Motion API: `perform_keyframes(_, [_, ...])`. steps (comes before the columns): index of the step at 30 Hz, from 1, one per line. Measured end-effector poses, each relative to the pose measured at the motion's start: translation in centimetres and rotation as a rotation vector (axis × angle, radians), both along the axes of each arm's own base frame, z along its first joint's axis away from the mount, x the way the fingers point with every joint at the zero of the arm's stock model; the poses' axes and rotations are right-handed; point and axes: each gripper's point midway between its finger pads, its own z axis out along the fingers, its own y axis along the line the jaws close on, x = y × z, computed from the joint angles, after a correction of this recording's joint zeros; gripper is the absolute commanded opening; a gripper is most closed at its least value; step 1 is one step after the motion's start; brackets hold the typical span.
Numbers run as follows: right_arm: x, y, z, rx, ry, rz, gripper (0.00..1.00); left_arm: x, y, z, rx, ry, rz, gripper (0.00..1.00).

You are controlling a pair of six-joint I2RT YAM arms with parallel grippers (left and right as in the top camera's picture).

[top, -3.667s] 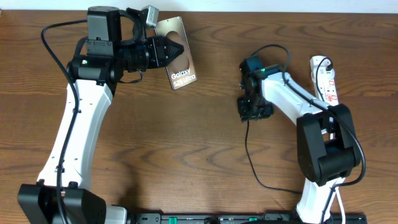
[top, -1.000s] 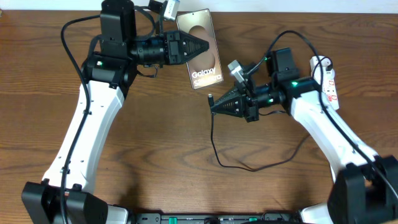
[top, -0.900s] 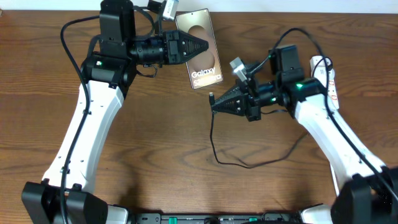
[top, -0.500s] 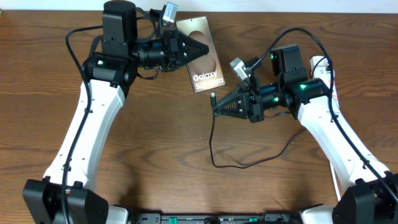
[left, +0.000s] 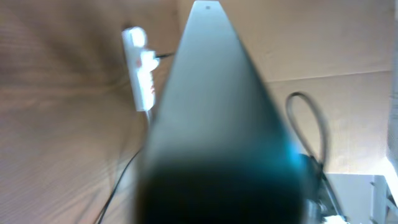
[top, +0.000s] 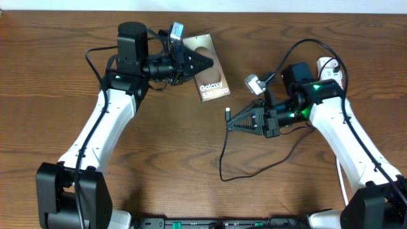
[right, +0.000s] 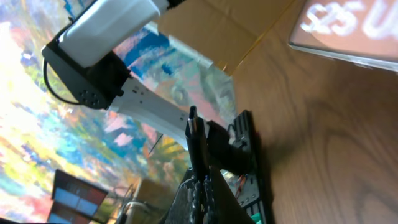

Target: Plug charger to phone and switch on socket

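Observation:
My left gripper (top: pixel 205 63) is shut on the phone (top: pixel 210 77), a brownish-gold slab with white "Galaxy" lettering, held tilted above the table at the back middle. In the left wrist view the phone (left: pixel 211 118) fills the frame edge-on and blurred. My right gripper (top: pixel 233 123) is shut on the charger's black connector tip (top: pixel 228 113), which points up, below and right of the phone. The thin black cable (top: pixel 254 166) hangs from it in a loop. In the right wrist view the connector (right: pixel 198 146) sticks up from the closed fingers, the phone's lower end (right: pixel 348 28) at top right. The white socket strip (top: pixel 332 69) lies far right.
The socket strip also shows in the left wrist view (left: pixel 140 68) beyond the phone. The right arm's white links (top: pixel 346 137) cross above the strip's cord. The table's far edge (top: pixel 267 5) runs just behind the phone.
My left gripper has carried the phone rightward and slightly nearer. My right gripper has moved left and higher with the connector, which now points up toward the phone.

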Motion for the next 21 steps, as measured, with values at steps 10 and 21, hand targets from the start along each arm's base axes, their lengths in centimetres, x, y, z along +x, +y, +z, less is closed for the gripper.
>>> perform_keyframes(10, [1.8,-0.7,0.1,-0.008,0.04,-0.045,0.01,-0.3,-0.8,3.7,-0.107,-0.059,-0.057,0.08])
perform_keyframes(21, [1.3,-0.1,0.1,-0.02,0.095,-0.021,0.01,-2.7,-2.8,5.2,-0.142,-0.137,-0.185,0.07])
